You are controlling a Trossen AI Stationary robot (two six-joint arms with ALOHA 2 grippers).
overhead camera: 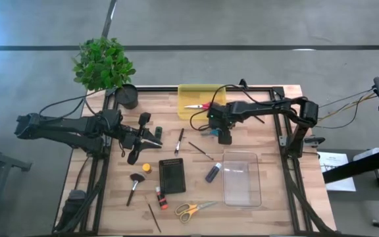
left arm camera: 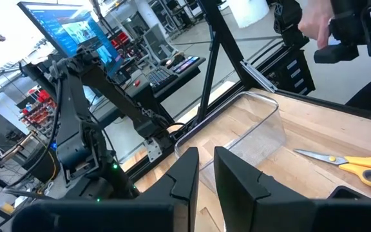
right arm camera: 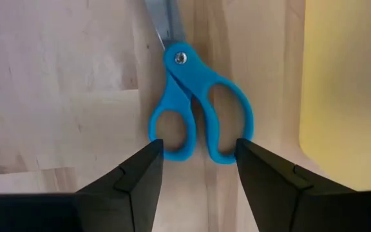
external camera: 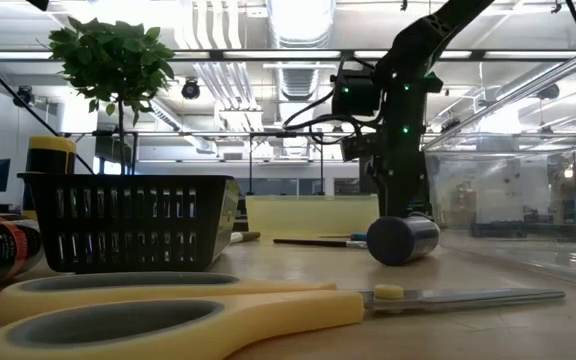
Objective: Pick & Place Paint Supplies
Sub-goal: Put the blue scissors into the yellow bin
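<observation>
My right gripper [overhead camera: 224,137] [right arm camera: 198,158] is open and points down over a pair of blue-handled scissors [right arm camera: 198,103] [overhead camera: 207,131] lying flat on the wood beside the yellow tray [overhead camera: 199,99]. Its fingers stand on either side of the two handle loops. My left gripper [overhead camera: 154,137] [left arm camera: 206,187] hovers left of centre, open by a narrow gap and holding nothing. Thin dark brushes [overhead camera: 179,140] [overhead camera: 201,151] [overhead camera: 153,217], a soft-headed brush [overhead camera: 135,184], a purple tube [overhead camera: 212,173] [external camera: 403,240] and a red tube [overhead camera: 160,197] lie on the table. My right gripper comes from above with its fingers [right arm camera: 150,164] astride the blue scissors' handle loops [right arm camera: 172,138]. I cannot tell whether they touch the loops. The scissors lie flat on the table.
A clear bin [overhead camera: 242,178] sits right of centre, and a black basket [overhead camera: 172,176] [external camera: 128,220] near the middle. Yellow scissors [overhead camera: 193,209] [external camera: 218,310] lie at the near edge. A potted plant [overhead camera: 104,66] stands at the far left corner. A person's hand [left arm camera: 311,26] shows beyond the table.
</observation>
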